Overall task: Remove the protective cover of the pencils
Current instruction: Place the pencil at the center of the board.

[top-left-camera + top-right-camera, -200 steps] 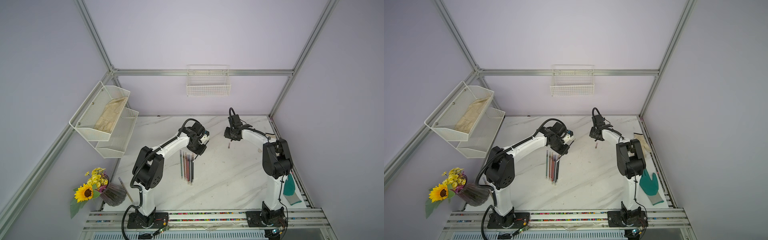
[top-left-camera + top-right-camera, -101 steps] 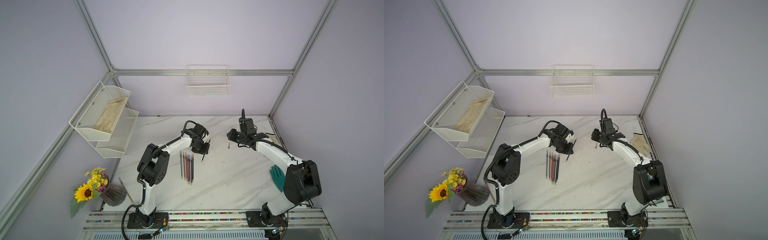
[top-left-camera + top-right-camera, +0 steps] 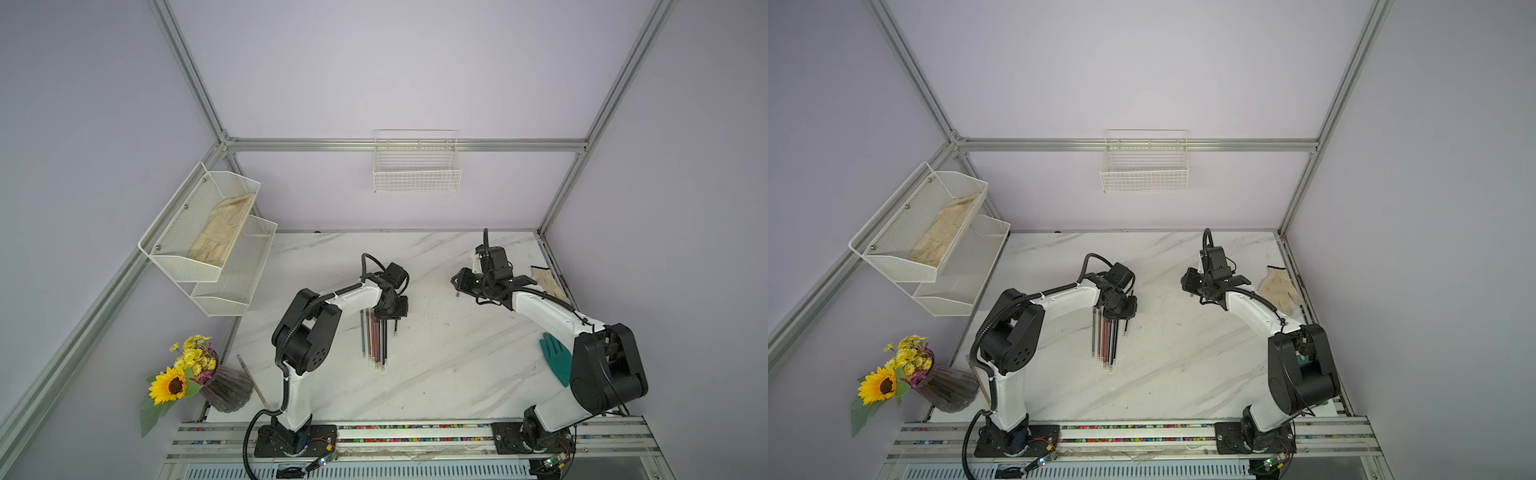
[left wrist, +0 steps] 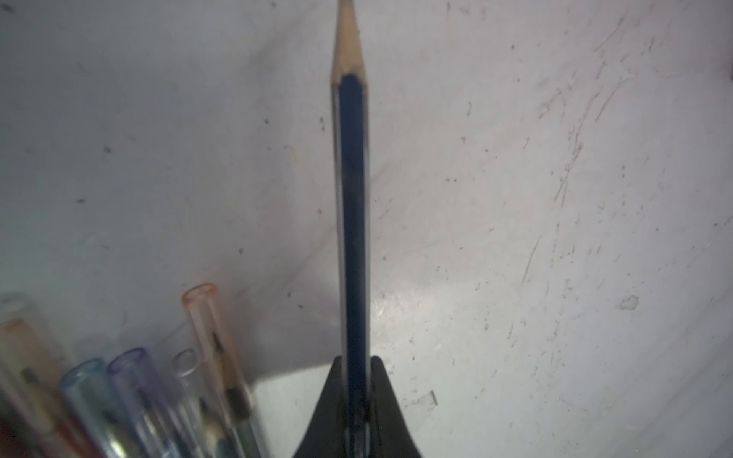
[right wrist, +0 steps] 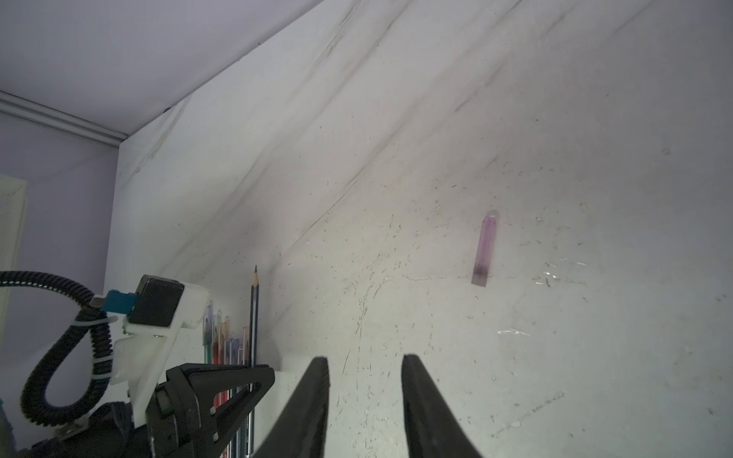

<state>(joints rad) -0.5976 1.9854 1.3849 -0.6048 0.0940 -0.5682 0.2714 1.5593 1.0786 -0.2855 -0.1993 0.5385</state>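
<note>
My left gripper (image 4: 355,359) is shut on a dark blue pencil (image 4: 353,198) whose sharpened wooden tip is bare. In both top views this gripper (image 3: 392,313) (image 3: 1121,309) sits over the far ends of the row of pencils (image 3: 376,345) (image 3: 1106,345), and the held pencil (image 3: 395,328) runs parallel just right of the row. The row's tips wear clear tinted covers (image 4: 135,396). My right gripper (image 5: 365,359) (image 3: 457,282) is open with nothing in it. A loose pink cover (image 5: 484,250) (image 3: 457,294) lies on the marble near it.
A white glove (image 3: 544,276) lies at the table's far right, a green glove (image 3: 555,363) beside the right arm. A vase of flowers (image 3: 224,386) stands at the front left. Mesh shelves (image 3: 208,232) hang on the left wall, a wire basket (image 3: 417,170) on the back wall.
The left gripper has come down lower with the pencil, which now lies parallel to the row. The right arm's elbow has swung out to the right; the pink cover has not moved.
</note>
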